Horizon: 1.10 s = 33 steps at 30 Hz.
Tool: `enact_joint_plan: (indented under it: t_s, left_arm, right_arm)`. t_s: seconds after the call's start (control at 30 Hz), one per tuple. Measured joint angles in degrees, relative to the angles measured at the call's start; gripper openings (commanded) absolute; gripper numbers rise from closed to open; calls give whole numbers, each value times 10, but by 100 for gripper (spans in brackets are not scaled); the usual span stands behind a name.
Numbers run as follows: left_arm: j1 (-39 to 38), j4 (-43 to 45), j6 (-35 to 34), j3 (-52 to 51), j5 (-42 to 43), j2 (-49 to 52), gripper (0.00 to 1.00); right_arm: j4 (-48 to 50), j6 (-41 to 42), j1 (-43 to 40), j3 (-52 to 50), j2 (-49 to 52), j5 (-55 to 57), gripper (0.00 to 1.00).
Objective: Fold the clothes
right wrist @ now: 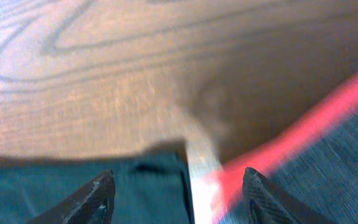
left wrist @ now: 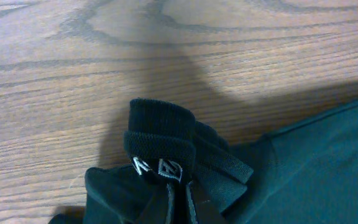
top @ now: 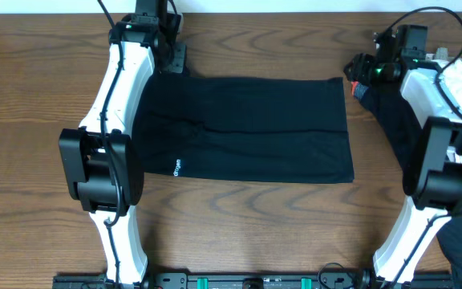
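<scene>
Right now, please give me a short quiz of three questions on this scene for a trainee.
1. True or false: the right jaws are shut on the shirt.
2. How does the shirt lie on the table? A) spread flat, roughly a rectangle B) in a ball C) hanging off the edge
3. What colour is the stripe beside the right jaws?
Key: 1 false, they stand open and empty; 2 A; 3 red.

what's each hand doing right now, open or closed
left hand: closed, pinching the black T-shirt
right hand: open, holding nothing
</scene>
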Motion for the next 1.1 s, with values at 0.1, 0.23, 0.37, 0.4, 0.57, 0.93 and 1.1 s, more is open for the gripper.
enact_joint_plan:
  t_s: [0.1,0.23,0.37,0.4,0.57,0.93,1.1]
  left_arm:
    - [-4,-3,-2,0,0,0,6]
    - [-4,-12,-2,0,0,0,6]
    - [-4,-17,-2,0,0,0,6]
    - [-4,-17,-2,0,0,0,6]
    - [-4,-25,-2,0,0,0,6]
    - [-4,-33,-2,0,0,0,6]
    - [-4,-34,-2,0,-7,0,6]
  right_arm:
    - [18,0,2,5,31,-20,61]
    - [29,0,5,5,57,-32,58]
    - [34,0,10,10,62,-41,55]
    - [35,0,11,10,63,-42,54]
    - [42,0,19,14,69,-54,46]
    - [-6,-13,37,20,73,-60,2]
    - [-19,-15,33,20,73,-61,1]
